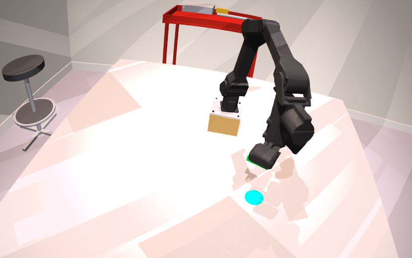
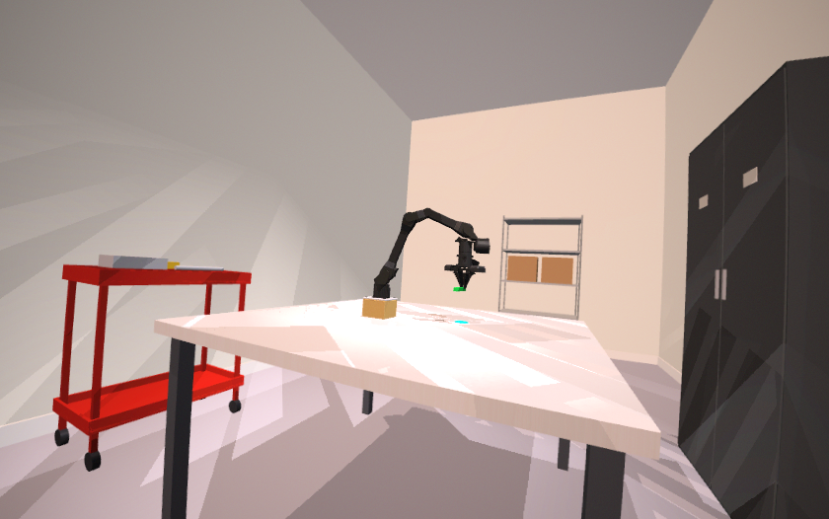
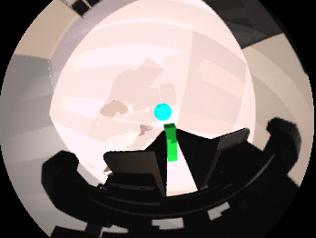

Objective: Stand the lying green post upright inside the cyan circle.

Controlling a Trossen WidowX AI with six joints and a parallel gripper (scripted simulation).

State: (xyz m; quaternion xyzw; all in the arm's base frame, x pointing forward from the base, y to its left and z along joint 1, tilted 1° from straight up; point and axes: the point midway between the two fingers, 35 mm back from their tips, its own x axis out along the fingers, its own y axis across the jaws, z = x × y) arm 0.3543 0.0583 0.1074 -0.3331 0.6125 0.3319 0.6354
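Robot gripper (image 3: 172, 169), fingers clamped on green post (image 3: 172, 142), hangs above table (image 2: 427, 366), w/ cyan circle (image 1: 253, 197) near, just ahead on the surface.

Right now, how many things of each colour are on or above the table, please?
Green: 1, the green post, held in the gripper
Cyan: 1, the cyan circle
Tan: 1, the arm's base block
Black: 1, the arm
Total: 4
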